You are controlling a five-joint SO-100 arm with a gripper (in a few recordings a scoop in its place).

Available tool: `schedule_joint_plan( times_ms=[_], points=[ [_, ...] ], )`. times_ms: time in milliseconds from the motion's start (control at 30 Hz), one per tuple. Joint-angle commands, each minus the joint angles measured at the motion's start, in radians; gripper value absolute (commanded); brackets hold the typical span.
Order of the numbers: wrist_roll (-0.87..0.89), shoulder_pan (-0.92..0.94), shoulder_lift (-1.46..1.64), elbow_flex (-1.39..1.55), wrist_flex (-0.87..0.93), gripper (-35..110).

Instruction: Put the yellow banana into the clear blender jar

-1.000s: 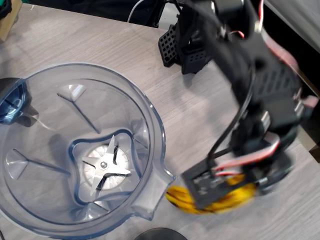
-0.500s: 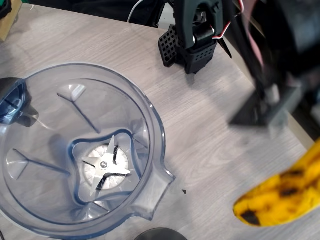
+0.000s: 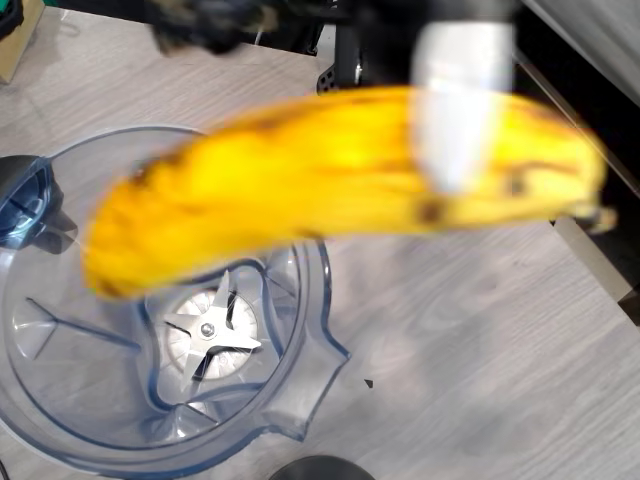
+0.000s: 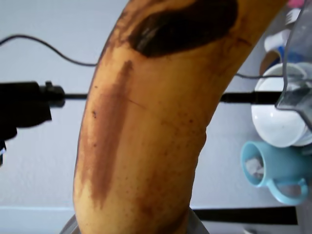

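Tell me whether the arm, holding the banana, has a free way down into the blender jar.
Probably yes. The banana is up high, partly over the jar, whose mouth is open with just the blade at the bottom. The view is blurred, so exact alignment is unclear.

One yellow banana (image 3: 300,190), one clear blender jar (image 3: 60,420) (a single blade), one blue mug (image 4: 273,168).

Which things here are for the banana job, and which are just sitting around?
For the job:
banana, held up over the jar
jar, with its blade
gripper, blurred, finger across the banana

Just sitting around:
blue mug
white bowl
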Motion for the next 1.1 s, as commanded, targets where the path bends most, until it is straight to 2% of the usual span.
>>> schedule_joint_plan(
  times_ms=[0, 300, 400, 533, 667, 900, 933, 1033, 1067],
  points=[
    [0.031, 0.104, -0.051, -0.043, 0.020, 7],
    [0.107, 0.206, -0.215, 0.003, 0.141, 8],
    [0.100, 0.193, -0.242, 0.017, 0.184, 19],
    [0.100, 0.183, -0.293, 0.017, 0.261, 43],
    [0.098, 0.186, -0.299, -0.018, 0.305, 43],
    [0.101, 0.135, -0.287, -0.319, 0.557, 43],
    [0.098, 0.109, -0.256, -0.328, 0.595, 43],
    [0.095, -0.003, -0.114, -0.267, 0.652, 18],
    [0.101, -0.037, -0.063, -0.233, 0.655, 5]
  ],
)
